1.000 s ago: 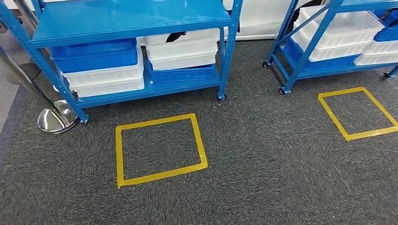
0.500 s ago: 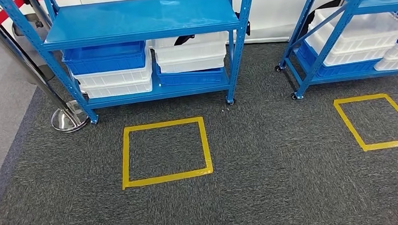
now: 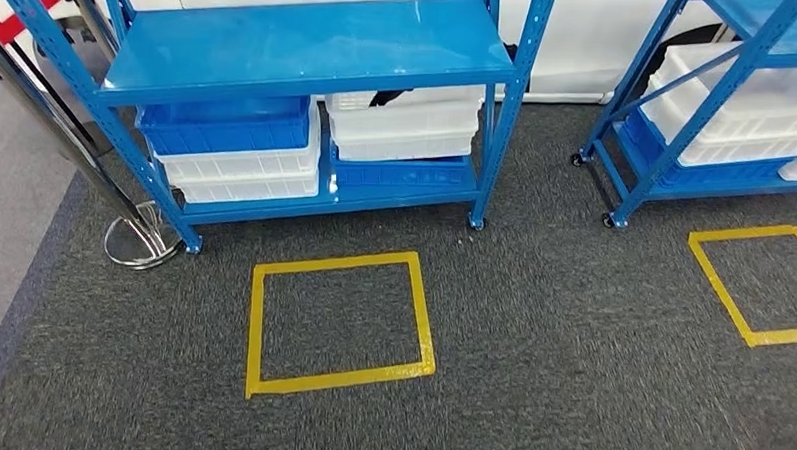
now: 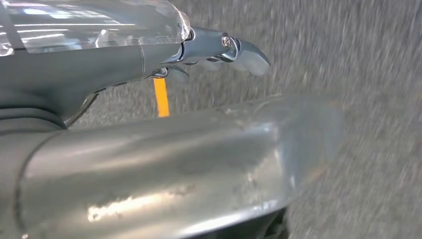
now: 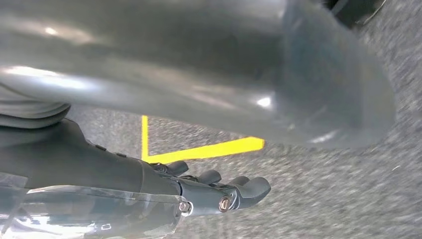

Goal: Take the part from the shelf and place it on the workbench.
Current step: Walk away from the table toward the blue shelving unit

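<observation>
A blue metal shelf (image 3: 301, 46) on castors stands ahead on dark carpet, and its upper deck is bare. On its lower deck sit stacked blue and white bins (image 3: 239, 154). A dark object (image 3: 389, 97) peeks out of the top white bin (image 3: 403, 125) under the deck; I cannot tell what it is. My left hand (image 4: 89, 74) hangs above the carpet with its fingers (image 4: 239, 50) stretched out and nothing in it. My right hand (image 5: 99, 169) also hangs over the carpet with straight fingers (image 5: 249, 191), holding nothing.
A yellow tape square (image 3: 337, 321) marks the carpet in front of the shelf, with another (image 3: 763, 283) to the right. A second blue shelf (image 3: 719, 106) with white bins stands at the right. A chrome stanchion base (image 3: 139, 241) stands by the shelf's left leg.
The whole picture has shifted right and down, so the camera has moved. The left shelf now sits more central and a little larger. Nothing on the shelves has moved.
</observation>
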Motion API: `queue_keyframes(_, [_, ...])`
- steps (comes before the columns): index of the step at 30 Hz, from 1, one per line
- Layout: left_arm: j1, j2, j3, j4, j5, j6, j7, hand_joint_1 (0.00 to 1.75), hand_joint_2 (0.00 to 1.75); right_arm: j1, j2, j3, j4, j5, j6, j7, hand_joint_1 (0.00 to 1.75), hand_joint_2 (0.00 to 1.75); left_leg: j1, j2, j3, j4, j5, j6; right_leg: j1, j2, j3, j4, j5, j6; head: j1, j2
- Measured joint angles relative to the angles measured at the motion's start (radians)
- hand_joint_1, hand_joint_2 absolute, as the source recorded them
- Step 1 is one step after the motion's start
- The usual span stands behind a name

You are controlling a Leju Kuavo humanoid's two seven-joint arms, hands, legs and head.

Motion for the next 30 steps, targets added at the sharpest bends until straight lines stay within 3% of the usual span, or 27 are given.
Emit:
queue_keyframes(2, [0.001,0.000,0.000,0.000,0.000,0.000,0.000,0.00,0.00,0.003,0.000,0.000,0.000,0.000,0.001,0.001,0.00,0.00,0.002,-0.008,0.034,-0.002,-0.026,-0.003,-0.003,0.001,-0.062,0.016,-0.066,0.005,0.001,0.000])
queue_keyframes(3, [0.003,-0.001,0.000,0.000,0.000,0.000,0.001,0.00,0.00,0.005,0.000,0.000,0.000,0.000,0.002,0.001,0.00,0.00,0.003,-0.012,0.053,-0.001,-0.040,-0.007,-0.003,0.000,-0.078,-0.009,-0.071,0.007,0.002,0.000])
queue_keyframes(4, [0.004,-0.002,0.000,0.000,0.000,0.000,0.001,0.00,0.00,0.008,-0.001,0.000,0.000,0.000,0.004,0.001,0.00,0.00,0.005,-0.015,0.072,-0.001,-0.055,-0.011,-0.004,0.000,-0.083,-0.052,-0.046,0.007,0.003,0.000])
queue_keyframes(7, [0.006,-0.005,0.000,0.000,0.000,0.002,0.005,0.00,0.00,0.016,-0.002,-0.002,0.000,0.001,0.014,0.000,0.00,0.00,0.004,-0.020,0.114,0.003,-0.105,-0.028,-0.001,-0.001,-0.083,-0.195,0.145,-0.005,0.006,0.000])
queue_keyframes(8, [0.006,-0.006,0.000,0.000,0.000,0.002,0.006,0.00,0.00,0.016,-0.002,-0.002,0.000,0.003,0.015,0.000,0.00,0.00,0.001,-0.020,0.127,0.005,-0.117,-0.034,0.000,-0.001,-0.082,-0.214,0.186,-0.014,0.006,0.000])
queue_keyframes(10, [0.002,-0.006,0.000,0.000,0.000,0.003,0.007,0.00,0.00,0.012,-0.001,-0.003,0.000,0.007,0.015,-0.003,0.00,0.00,-0.001,-0.020,0.134,0.027,-0.116,-0.047,0.000,0.000,-0.069,-0.217,0.186,-0.032,0.004,0.000])
queue_keyframes(11, [0.000,-0.006,0.001,0.000,0.000,0.004,0.007,0.00,0.00,0.010,-0.001,-0.004,0.000,0.009,0.014,-0.004,0.00,0.00,-0.001,-0.018,0.122,0.064,-0.100,-0.052,-0.002,0.001,-0.058,-0.221,0.181,-0.040,0.003,0.000])
queue_keyframes(13, [-0.004,-0.005,0.001,0.000,0.000,0.005,0.007,0.00,0.00,0.009,0.000,-0.007,0.000,0.013,0.012,-0.008,0.00,0.00,0.002,-0.012,0.050,0.186,-0.085,-0.060,-0.004,0.000,-0.031,-0.230,0.164,-0.052,0.000,0.000])
queue_keyframes(14, [-0.004,-0.005,0.001,0.000,0.000,0.004,0.007,0.00,0.00,0.009,0.000,-0.008,-0.001,0.015,0.012,-0.010,0.00,0.00,0.004,-0.008,0.008,0.248,-0.103,-0.065,-0.003,-0.001,-0.017,-0.234,0.153,-0.057,-0.002,0.000])
queue_keyframes(16, [-0.003,-0.006,0.001,0.000,0.000,0.003,0.007,0.00,0.00,0.009,0.000,-0.010,-0.001,0.018,0.011,-0.013,0.00,0.00,0.006,-0.004,-0.065,0.316,-0.187,-0.071,-0.002,0.001,0.012,-0.239,0.131,-0.059,-0.003,0.000])
queue_keyframes(17, [-0.002,-0.006,0.001,0.000,0.000,0.003,0.007,0.00,0.00,0.009,0.000,-0.010,-0.001,0.018,0.012,-0.013,0.00,0.00,0.007,-0.003,-0.087,0.316,-0.223,-0.071,-0.001,0.003,0.028,-0.239,0.118,-0.059,-0.004,0.000])
queue_keyframes(18, [-0.001,-0.007,0.001,0.000,0.000,0.003,0.007,0.00,0.00,0.010,0.000,-0.011,-0.001,0.019,0.012,-0.014,0.00,0.00,0.006,-0.003,-0.099,0.293,-0.234,-0.069,0.000,0.004,0.045,-0.239,0.104,-0.059,-0.004,0.000])
queue_keyframes(19, [0.000,-0.007,0.001,0.000,0.000,0.003,0.007,0.00,0.00,0.010,0.000,-0.012,-0.001,0.020,0.012,-0.014,0.00,0.00,0.005,-0.002,-0.103,0.250,-0.212,-0.063,0.002,0.004,0.062,-0.240,0.091,-0.059,-0.004,0.000])
queue_keyframes(22, [0.005,-0.005,0.004,0.000,0.000,0.003,0.007,0.00,0.00,0.010,0.003,-0.015,0.000,0.024,0.012,-0.016,0.00,0.00,-0.007,0.002,-0.100,0.101,-0.030,-0.035,0.006,0.005,0.098,-0.241,0.057,-0.051,-0.004,0.000])
queue_keyframes(23, [0.006,-0.005,0.006,0.000,0.000,0.003,0.008,0.00,0.00,0.009,0.004,-0.016,0.001,0.025,0.013,-0.016,0.00,0.00,-0.011,0.003,-0.097,0.076,0.009,-0.027,0.007,0.007,0.107,-0.243,0.050,-0.046,-0.005,0.000])
queue_keyframes(25, [0.006,-0.005,0.007,0.000,0.000,0.002,0.008,0.00,0.00,0.005,0.004,-0.017,0.001,0.025,0.013,-0.017,0.00,0.00,-0.013,0.000,-0.080,0.056,0.015,-0.016,0.008,0.007,0.119,-0.235,0.053,-0.030,-0.006,0.000])
queue_keyframes(27, [0.004,-0.006,0.007,0.000,0.000,0.002,0.008,0.00,0.00,0.004,0.004,-0.017,0.001,0.026,0.013,-0.017,0.00,0.00,-0.009,-0.003,-0.049,0.034,0.013,-0.004,0.007,0.006,0.107,-0.187,0.065,-0.019,-0.003,0.000])
queue_keyframes(28, [0.003,-0.006,0.007,0.000,0.000,0.002,0.008,0.00,0.00,0.003,0.004,-0.017,0.001,0.026,0.013,-0.017,0.00,0.00,-0.007,-0.004,-0.033,0.025,0.011,0.001,0.006,0.006,0.082,-0.143,0.060,-0.015,-0.001,0.000])
queue_keyframes(30, [0.001,-0.007,0.007,0.000,0.000,0.003,0.008,0.00,0.00,0.001,0.003,-0.017,0.001,0.026,0.013,-0.018,0.00,0.00,-0.005,-0.004,-0.013,0.019,-0.002,0.008,0.003,0.006,0.006,-0.038,0.016,-0.009,0.002,0.000])
